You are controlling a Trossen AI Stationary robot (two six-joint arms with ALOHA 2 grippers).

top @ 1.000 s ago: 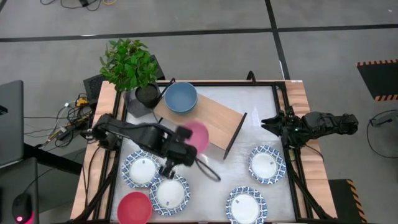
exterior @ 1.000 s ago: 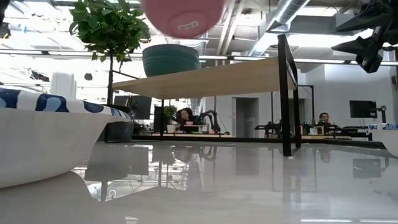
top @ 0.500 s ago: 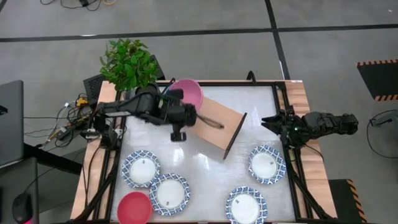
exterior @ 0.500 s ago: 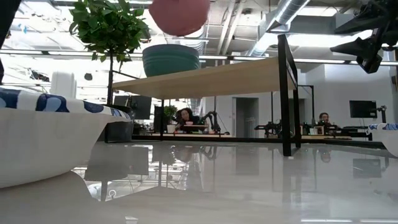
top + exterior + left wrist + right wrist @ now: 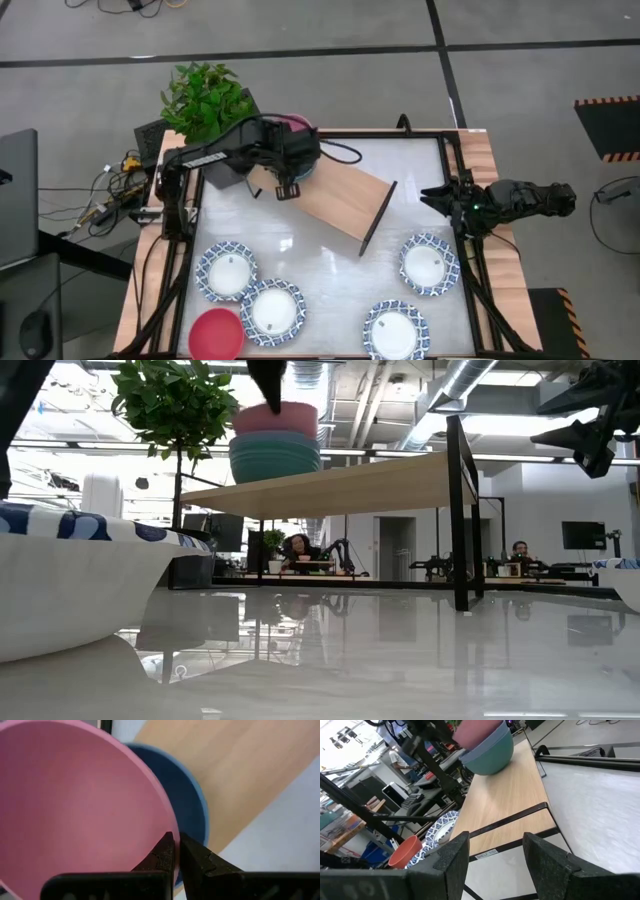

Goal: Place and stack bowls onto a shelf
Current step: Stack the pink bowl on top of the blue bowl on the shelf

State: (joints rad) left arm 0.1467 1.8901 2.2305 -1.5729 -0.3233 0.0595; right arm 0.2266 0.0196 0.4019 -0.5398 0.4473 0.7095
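Note:
The pink bowl (image 5: pixel 275 417) sits nested in the blue bowl (image 5: pixel 275 457), which stands on the far left end of the wooden shelf (image 5: pixel 345 195). My left gripper (image 5: pixel 176 845) is above that stack, shut on the pink bowl's rim. Four white bowls with blue patterned rims (image 5: pixel 228 270) (image 5: pixel 273 308) (image 5: pixel 430 263) (image 5: pixel 396 330) and the red bowl (image 5: pixel 215 333) rest on the tabletop. My right gripper (image 5: pixel 495 855) waits open at the table's right edge (image 5: pixel 435 197). My left gripper pinches the pink bowl's rim (image 5: pixel 167 827), with one finger (image 5: pixel 162 855) inside the bowl and the other (image 5: pixel 195 860) outside. The fingers come from above, pointing down. The pink bowl's lower part lies inside the blue bowl (image 5: pixel 192 805) on the shelf.
A potted plant (image 5: pixel 210 105) stands just past the shelf's far left end, close to my left arm. The white tabletop (image 5: pixel 420 180) lies bare between the shelf and the bowls along the near side. Cables hang off the table's left side.
My left gripper has carried the pink bowl from above the table's middle toward the far left end of the shelf. The bowl now sits in the blue bowl instead of hanging clear above it.

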